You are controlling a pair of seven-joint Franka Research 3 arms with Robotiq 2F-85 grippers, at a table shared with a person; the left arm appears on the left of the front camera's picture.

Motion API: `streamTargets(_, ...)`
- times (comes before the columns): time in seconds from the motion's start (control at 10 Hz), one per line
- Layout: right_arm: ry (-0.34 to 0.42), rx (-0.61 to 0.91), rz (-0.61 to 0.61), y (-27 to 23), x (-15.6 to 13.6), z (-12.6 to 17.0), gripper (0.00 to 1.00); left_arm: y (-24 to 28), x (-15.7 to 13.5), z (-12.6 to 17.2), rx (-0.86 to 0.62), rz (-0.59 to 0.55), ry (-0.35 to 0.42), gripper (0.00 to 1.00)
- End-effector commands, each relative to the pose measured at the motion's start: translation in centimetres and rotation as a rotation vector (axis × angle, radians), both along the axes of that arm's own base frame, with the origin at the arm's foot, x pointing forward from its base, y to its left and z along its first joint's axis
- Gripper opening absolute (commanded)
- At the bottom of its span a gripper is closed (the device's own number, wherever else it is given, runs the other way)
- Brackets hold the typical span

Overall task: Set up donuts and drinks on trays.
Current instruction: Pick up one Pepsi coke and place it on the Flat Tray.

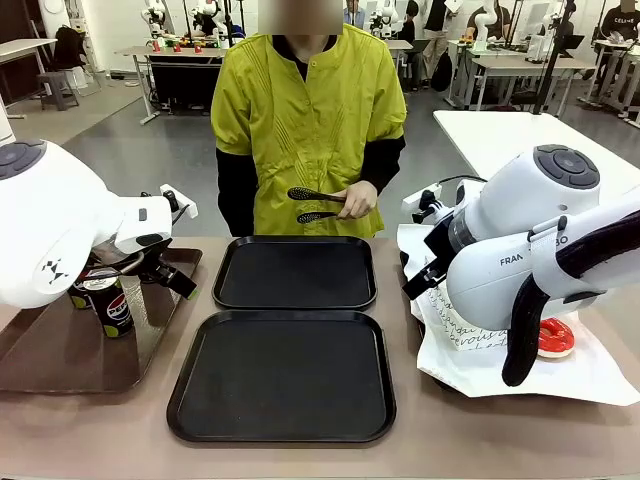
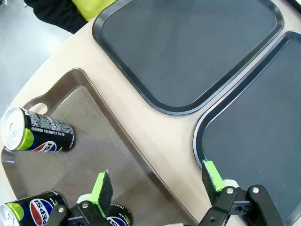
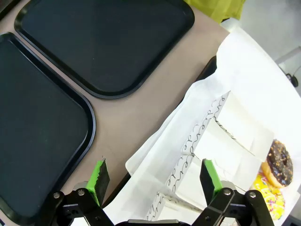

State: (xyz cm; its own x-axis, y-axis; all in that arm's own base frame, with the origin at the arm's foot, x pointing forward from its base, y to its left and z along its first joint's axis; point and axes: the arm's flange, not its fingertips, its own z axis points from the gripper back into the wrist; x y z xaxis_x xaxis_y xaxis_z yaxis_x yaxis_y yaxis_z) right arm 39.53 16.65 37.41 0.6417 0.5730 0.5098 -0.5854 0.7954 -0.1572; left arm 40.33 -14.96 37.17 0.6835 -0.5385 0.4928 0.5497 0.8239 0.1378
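Observation:
Two black trays lie empty mid-table, the far one point(image 1: 295, 272) point(image 2: 188, 52) point(image 3: 103, 42) and the near one point(image 1: 283, 375) point(image 2: 263, 146) point(image 3: 37, 122). Black Pepsi cans point(image 1: 115, 300) point(image 2: 40, 135) stand on the brown tray point(image 1: 50, 360) point(image 2: 94, 136); another can point(image 2: 28, 214) is close under my left gripper point(image 1: 168, 274) point(image 2: 157, 183), which hangs open and empty over that tray's right rim. My right gripper point(image 1: 415, 285) point(image 3: 155, 179) is open above the white script-printed paper sleeves point(image 3: 221, 141). Beside them lie a chocolate donut point(image 3: 281, 162), a yellow donut point(image 3: 268, 197) and a red-iced donut point(image 1: 555, 338).
A person in a yellow-green top stands at the far side of the table, holding black tongs point(image 1: 315, 205) just above the far tray's back edge. White paper point(image 1: 500, 365) covers the table's right end. A strip of bare table runs between the brown tray and the black trays.

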Motion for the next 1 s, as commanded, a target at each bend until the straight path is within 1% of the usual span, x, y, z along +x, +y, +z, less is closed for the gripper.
streamTargets(0.0, 0.000, 0.000, 0.000, 0.0, 0.0, 0.0, 1.00, 0.0, 0.0, 0.0, 0.000, 0.000, 0.000, 1.00)
streamTargets(0.3, 0.000, 0.000, 0.000, 0.0, 0.0, 0.0, 1.00, 0.0, 0.0, 0.0, 0.000, 0.000, 0.000, 1.00)
streamTargets(0.4, -0.035, -0.030, 0.003, 0.2, -2.3, 1.6, 1.00, 0.5, -2.7, 1.5, 0.030, -0.021, -0.017, 1.00)
streamTargets(0.5, -0.048, -0.046, 0.043, 0.2, -5.2, 3.2, 1.00, 1.4, -5.6, 3.0, 0.038, -0.032, -0.003, 1.00)
streamTargets(0.6, -0.027, -0.060, 0.069, -0.3, -9.3, 4.7, 1.00, 2.5, -9.4, 4.1, 0.040, -0.074, 0.015, 1.00)
streamTargets(0.7, 0.006, -0.070, 0.071, -1.1, -12.5, 5.5, 1.00, 3.5, -12.2, 4.5, 0.054, -0.119, 0.043, 1.00)
streamTargets(0.8, 0.047, -0.101, 0.080, -2.0, -15.9, 6.0, 1.00, 4.6, -14.5, 4.6, 0.067, -0.161, 0.099, 1.00)
streamTargets(0.9, 0.059, -0.121, 0.090, -3.1, -19.1, 6.3, 1.00, 5.7, -16.5, 4.5, 0.053, -0.174, 0.136, 1.00)
